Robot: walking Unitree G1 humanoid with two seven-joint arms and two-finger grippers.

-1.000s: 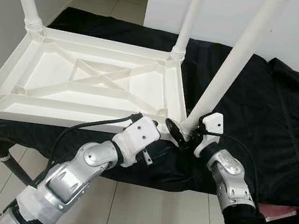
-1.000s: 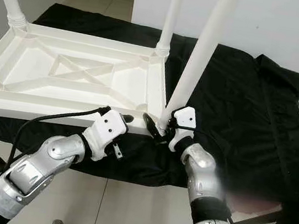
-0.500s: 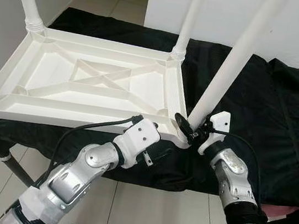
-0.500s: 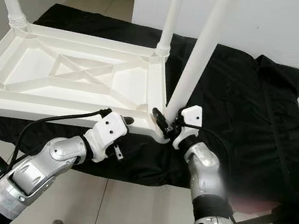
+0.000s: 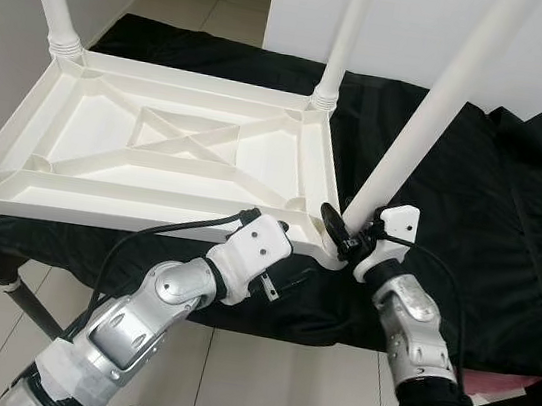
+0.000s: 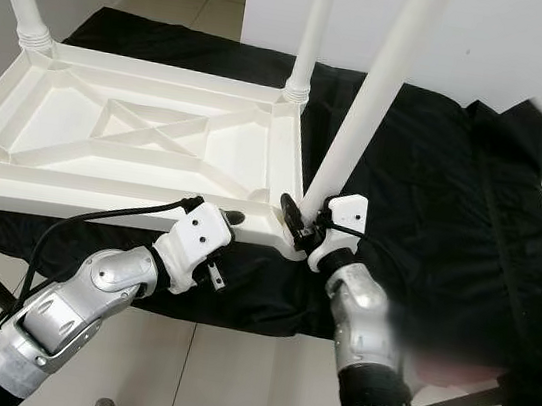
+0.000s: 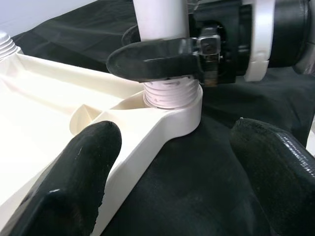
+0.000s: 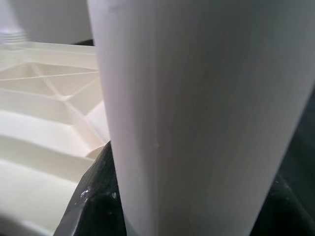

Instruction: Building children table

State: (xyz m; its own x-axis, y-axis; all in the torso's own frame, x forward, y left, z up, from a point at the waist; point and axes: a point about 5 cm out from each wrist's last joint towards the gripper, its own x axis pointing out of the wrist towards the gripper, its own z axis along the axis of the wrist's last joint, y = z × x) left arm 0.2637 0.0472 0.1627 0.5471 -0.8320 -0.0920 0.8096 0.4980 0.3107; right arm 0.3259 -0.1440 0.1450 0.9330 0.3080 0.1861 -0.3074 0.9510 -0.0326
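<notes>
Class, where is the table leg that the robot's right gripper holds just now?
The white leg stands in the near right corner socket of the upturned tabletop, the right gripper shut on its base.

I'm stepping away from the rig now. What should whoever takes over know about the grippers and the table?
Right gripper: shut on the near-right leg, just above its threaded base, which sits in the corner socket.
Left gripper: open, straddling the tabletop rim by that corner.
Tabletop lies upside down on black cloth.
Done: far legs and near-left leg stand in their sockets.
Left: whether this leg is fully screwed in cannot be told; check, then flip the table.
</notes>
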